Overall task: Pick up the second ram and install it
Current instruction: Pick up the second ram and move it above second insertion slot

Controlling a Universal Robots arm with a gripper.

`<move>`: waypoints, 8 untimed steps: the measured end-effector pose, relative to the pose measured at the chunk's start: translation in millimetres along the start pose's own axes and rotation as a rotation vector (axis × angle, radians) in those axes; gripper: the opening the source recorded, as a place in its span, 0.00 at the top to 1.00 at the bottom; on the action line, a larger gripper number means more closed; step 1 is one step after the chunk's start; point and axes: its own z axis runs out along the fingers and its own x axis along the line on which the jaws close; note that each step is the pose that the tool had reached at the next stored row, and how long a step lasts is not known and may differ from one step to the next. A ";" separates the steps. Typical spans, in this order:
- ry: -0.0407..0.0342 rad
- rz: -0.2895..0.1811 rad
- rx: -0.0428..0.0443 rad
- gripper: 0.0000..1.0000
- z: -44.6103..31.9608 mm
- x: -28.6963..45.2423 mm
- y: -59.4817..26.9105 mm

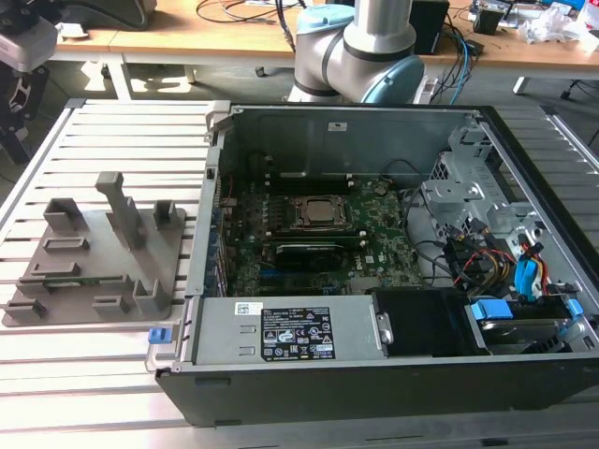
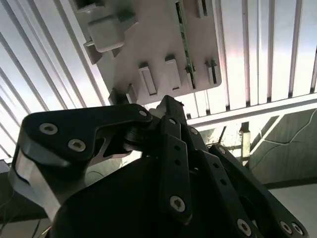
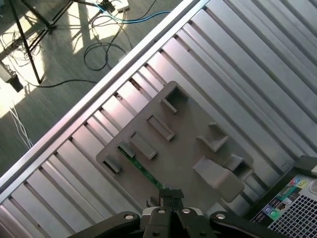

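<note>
Tray (image 1: 94, 241) of grey plastic lies at the exterior view's left, on the table (image 1: 112, 131) of long metal slats. It carries several upright posts and low blocks with slots between them.

The ram (image 3: 141, 168) is in this tray. In the first wrist view it is a thin green stick that sits on its edge in a long slot, near one border of the tray, with small grey blocks just beside it. In the second wrist view the same green stick runs along the border of the tray.

The gripper (image 3: 171, 193) hangs above the tray and is apart from it. Its two fingers are together and nothing is between them. In the first wrist view the tips stand over one end of the ram but do not touch it. In the second wrist view the black links of the gripper are in front and the tray is well beyond them.

Further to the right in the exterior view, just beside the tray, stands the open case (image 1: 328, 126). Inside it lies the green motherboard (image 1: 374, 257), with the socket (image 1: 314, 213) near its middle. A grey power box (image 1: 281, 327) with a label is at the near wall. Behind the case rises the arm (image 1: 360, 47). At the exterior view's right, coloured cables (image 1: 496, 262) lie in the case.
</note>
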 end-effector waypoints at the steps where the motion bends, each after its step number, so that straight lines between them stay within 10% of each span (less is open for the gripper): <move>1: 0.0002 -0.011 0.0001 0.89 0.0 0.0 0.0; 8: 0.0032 -0.119 0.0009 0.89 0.0 -0.1 0.1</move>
